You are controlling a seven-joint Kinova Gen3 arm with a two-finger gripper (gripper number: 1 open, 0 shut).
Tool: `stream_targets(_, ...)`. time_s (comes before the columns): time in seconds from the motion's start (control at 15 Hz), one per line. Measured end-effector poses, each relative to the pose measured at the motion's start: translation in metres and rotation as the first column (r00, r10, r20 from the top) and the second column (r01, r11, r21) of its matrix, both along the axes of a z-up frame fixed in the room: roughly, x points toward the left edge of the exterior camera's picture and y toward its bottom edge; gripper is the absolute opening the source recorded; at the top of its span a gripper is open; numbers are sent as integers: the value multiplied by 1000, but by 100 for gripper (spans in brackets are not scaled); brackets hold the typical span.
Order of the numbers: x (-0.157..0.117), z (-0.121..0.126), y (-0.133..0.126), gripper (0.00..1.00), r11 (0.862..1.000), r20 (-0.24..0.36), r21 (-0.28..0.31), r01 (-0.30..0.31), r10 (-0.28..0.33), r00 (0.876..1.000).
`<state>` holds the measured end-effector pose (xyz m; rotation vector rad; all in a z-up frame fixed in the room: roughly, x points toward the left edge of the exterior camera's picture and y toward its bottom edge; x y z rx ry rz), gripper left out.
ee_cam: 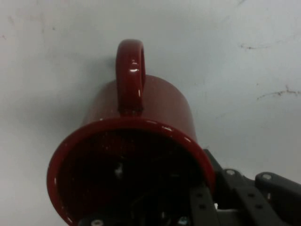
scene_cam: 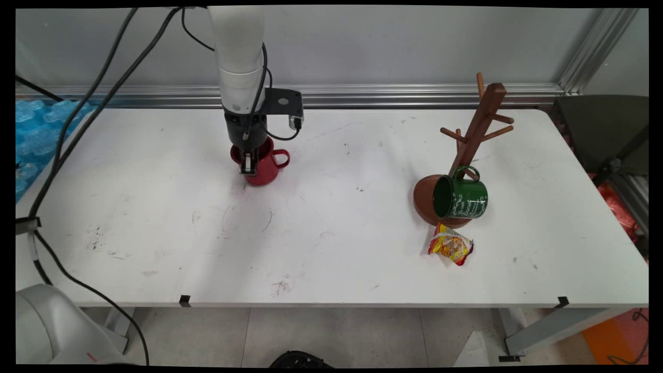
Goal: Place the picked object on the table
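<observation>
The black two-finger pincer points straight down at the far left part of the white bench, about a third of the way along from its left edge. It is clamped on the near rim of a glossy red ceramic mug: one finger lies against the outside of the wall facing the camera, and in the hand view the other side of the linkage reaches down into the mug's dark interior.

The red mug stands upright directly under the pincer, its mouth open upward, so its long axis is vertical and in line with the hand. Its loop handle sticks out toward the bench's right edge, on the side opposite the gripped wall. Whether its base touches the bench cannot be told.

Well apart, toward the right edge, a brown wooden mug tree with pegs leans on its round base. A dark green enamel mug hangs from a low peg by its handle, tilted with its mouth facing left. White cursive lettering runs round it, too small to read.

Just in front of the tree's base lies a small crinkled yellow and red snack packet; its printing is illegible too.
</observation>
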<state>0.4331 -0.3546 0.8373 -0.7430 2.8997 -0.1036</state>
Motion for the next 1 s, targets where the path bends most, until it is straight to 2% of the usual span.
stream_targets(0.4, -4, -6, -5, 0, 1000, 2, 18, -6, 6, 1000)
stream_targets(0.47, -4, -6, -5, 100, 1000, 2, 20, -6, 6, 1000)
stream_targets(1.0, -9, -4, -6, 100, 1000, -32, 9, -6, 7, 999)
